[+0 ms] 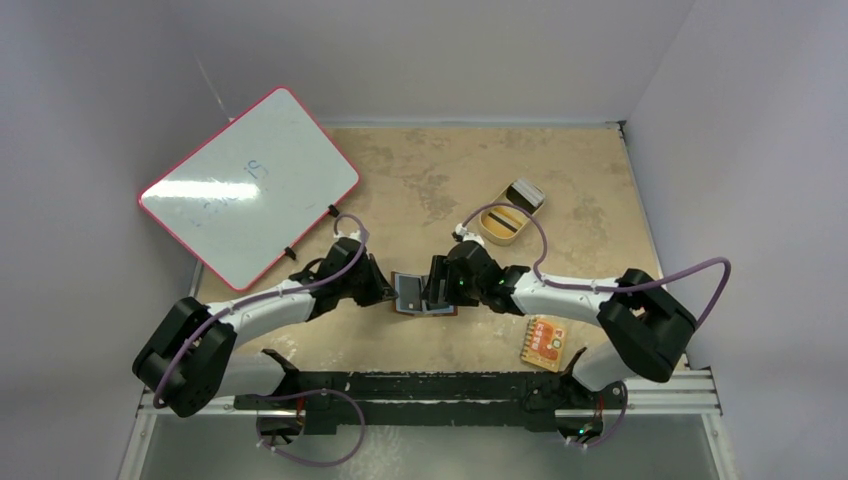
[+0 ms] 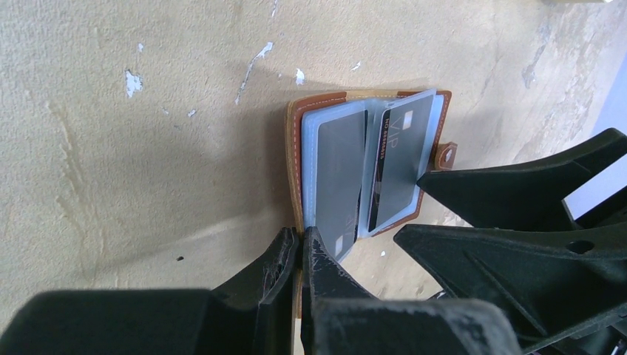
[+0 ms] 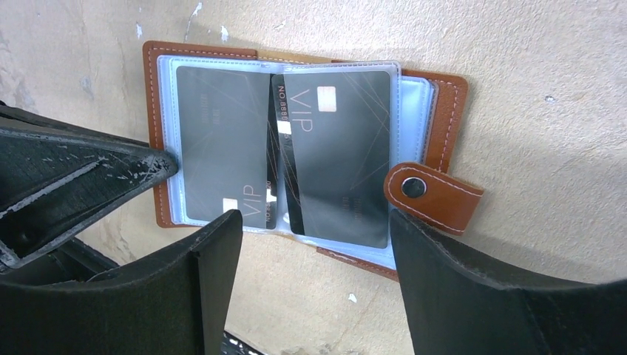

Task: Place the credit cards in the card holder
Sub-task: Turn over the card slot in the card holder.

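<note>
The brown leather card holder (image 3: 446, 118) lies open on the tan table, also seen in the top view (image 1: 400, 306) and the left wrist view (image 2: 294, 155). Two black VIP credit cards sit in its clear pockets: one on the left page (image 3: 222, 148), one on the right page (image 3: 340, 148). A dark printed strip (image 3: 275, 148) shows along each card's inner edge. My left gripper (image 2: 302, 248) is shut on the holder's left cover edge. My right gripper (image 3: 314, 251) is open, empty, just over the holder's near edge, its snap tab (image 3: 432, 196) beside one finger.
A pink-framed whiteboard (image 1: 250, 185) leans at the back left. A tan oval dish (image 1: 505, 222) with a small box (image 1: 526, 193) stands behind the right arm. An orange-red patterned notebook (image 1: 545, 342) lies at the front right.
</note>
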You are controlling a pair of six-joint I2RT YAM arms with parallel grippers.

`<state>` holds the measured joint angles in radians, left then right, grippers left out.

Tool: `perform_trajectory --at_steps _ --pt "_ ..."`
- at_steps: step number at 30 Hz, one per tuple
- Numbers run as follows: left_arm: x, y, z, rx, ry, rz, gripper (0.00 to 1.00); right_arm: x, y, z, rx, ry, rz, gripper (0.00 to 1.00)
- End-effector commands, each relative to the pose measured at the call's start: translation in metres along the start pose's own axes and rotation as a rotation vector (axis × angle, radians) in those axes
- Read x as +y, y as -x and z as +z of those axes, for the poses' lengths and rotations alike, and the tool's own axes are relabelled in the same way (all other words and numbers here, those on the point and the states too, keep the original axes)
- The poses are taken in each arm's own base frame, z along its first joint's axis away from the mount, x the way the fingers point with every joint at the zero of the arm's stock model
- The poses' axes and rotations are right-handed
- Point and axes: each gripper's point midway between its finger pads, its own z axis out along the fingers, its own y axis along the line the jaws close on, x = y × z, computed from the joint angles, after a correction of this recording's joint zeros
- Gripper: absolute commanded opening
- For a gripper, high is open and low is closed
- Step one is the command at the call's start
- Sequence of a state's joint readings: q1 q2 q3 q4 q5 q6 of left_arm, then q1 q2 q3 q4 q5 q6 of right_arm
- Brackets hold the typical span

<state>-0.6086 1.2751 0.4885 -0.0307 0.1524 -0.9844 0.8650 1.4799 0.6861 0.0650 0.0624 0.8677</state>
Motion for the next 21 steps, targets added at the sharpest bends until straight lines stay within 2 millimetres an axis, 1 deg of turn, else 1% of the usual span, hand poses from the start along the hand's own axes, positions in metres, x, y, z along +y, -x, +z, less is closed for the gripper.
perform_trajectory --at_steps 1,7,10,12,17,21 --pt "0.002 0.007 0.000 -0.037 -0.002 0.016 0.00 -0.022 0.009 0.003 -0.040 -0.110 -0.036 0.76" --pt "0.003 0.007 0.000 -0.039 0.002 0.015 0.00 -0.027 0.012 0.007 -0.046 -0.134 -0.060 0.78" --pt "0.005 0.006 0.001 -0.036 0.009 0.014 0.00 -0.023 0.015 0.007 -0.055 -0.113 -0.081 0.79" --pt "0.005 0.006 0.001 -0.036 0.007 0.014 0.00 -0.015 0.016 0.007 -0.056 -0.073 -0.084 0.79" --pt "0.005 0.006 0.003 -0.036 0.005 0.010 0.00 0.003 0.011 0.008 -0.035 0.035 -0.077 0.78" --pt "0.005 0.005 0.005 -0.032 0.002 0.007 0.00 0.024 0.013 0.000 -0.043 0.153 -0.055 0.78"
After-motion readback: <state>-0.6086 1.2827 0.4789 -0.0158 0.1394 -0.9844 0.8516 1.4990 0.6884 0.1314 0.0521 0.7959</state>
